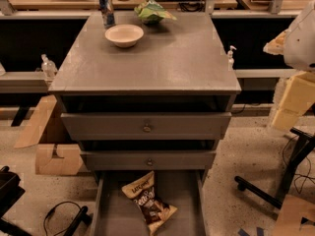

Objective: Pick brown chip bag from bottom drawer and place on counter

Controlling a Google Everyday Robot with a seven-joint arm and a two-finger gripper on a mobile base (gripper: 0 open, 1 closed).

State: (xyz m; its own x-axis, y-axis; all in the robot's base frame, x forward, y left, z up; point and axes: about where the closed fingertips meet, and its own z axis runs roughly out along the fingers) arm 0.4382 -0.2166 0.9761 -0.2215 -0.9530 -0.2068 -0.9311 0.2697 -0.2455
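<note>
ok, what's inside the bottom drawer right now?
Only the brown chip bag, lying flat and slanted on the floor of the bottom drawer. The drawer's rear is hidden under the middle drawer, and its front runs out of frame. The gripper is in view at the right edge.

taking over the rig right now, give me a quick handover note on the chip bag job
The claw is in view at the right edge, and nothing shows it holding anything.
The brown chip bag lies flat on the floor of the bottom drawer, which is pulled open.
The counter carries a bowl, a green bag and a can, all at its far end.
Done: the drawer is open and the bag is exposed.
Left: reach down, grasp the bag, lift it out and set it on the counter.
</note>
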